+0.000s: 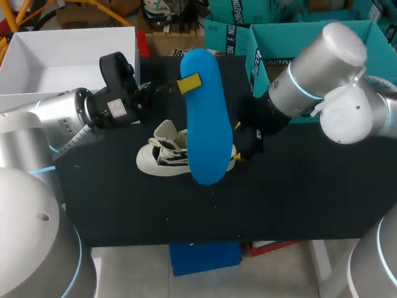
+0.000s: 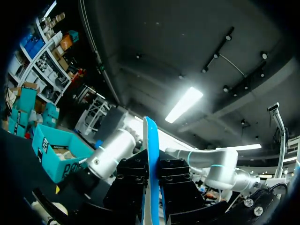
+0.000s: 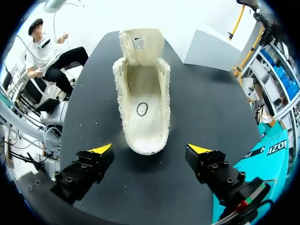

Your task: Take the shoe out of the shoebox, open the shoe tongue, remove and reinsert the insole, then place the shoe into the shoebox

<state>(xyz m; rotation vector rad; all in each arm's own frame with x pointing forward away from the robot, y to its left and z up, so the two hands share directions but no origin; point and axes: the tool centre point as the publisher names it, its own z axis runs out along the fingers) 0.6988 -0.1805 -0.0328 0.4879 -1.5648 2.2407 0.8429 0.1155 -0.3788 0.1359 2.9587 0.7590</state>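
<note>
White card is what you notice first at the left: the open shoebox (image 1: 65, 56) sits off the table's far left corner, with the left arm at its front edge. From that side the left arm (image 1: 59, 115) comes in over the black table (image 1: 298, 198), and its left gripper (image 1: 186, 84) is clenched on the blue insole (image 1: 201, 118) near one end. The left wrist view shows it plainly, the insole (image 2: 150, 159) edge-on with a black finger (image 2: 133, 180) pressed to each face. From above, the insole is held up off the table with its broad blue side to the camera, and its lower end hides part of the shoe.

Just below it, the shoe (image 1: 162, 156) rests on its sole around the table's middle, cream and black with a white rubber edge. In the right wrist view the shoe (image 3: 143, 112) lies straight ahead of the fingers, its tongue (image 3: 140, 44) folded back and its bare inner floor showing.

At the right, the right gripper (image 1: 239, 141) hangs near the shoe's heel, released, its yellow tips (image 3: 101, 149) spread wide and touching nothing.
</note>
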